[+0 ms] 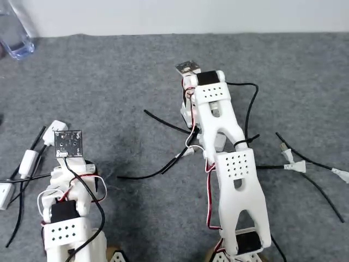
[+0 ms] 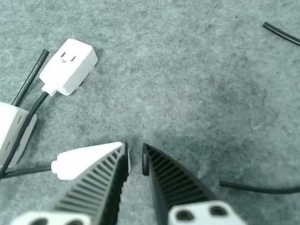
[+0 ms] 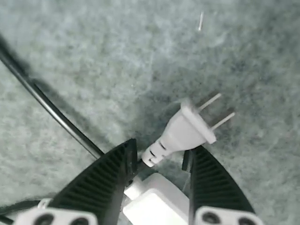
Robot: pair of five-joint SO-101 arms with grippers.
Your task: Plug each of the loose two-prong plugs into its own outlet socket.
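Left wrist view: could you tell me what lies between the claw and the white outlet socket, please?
Bare grey carpet separates the left claw from the outlet socket, as the left wrist view shows.

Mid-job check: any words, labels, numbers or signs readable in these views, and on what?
None can be read in any view.
Socket: slots only on its white face, no print.
Plug: plain white body, no marking visible.
Grey plate on an arm's wrist: a pattern of dots; any print is too small to read.
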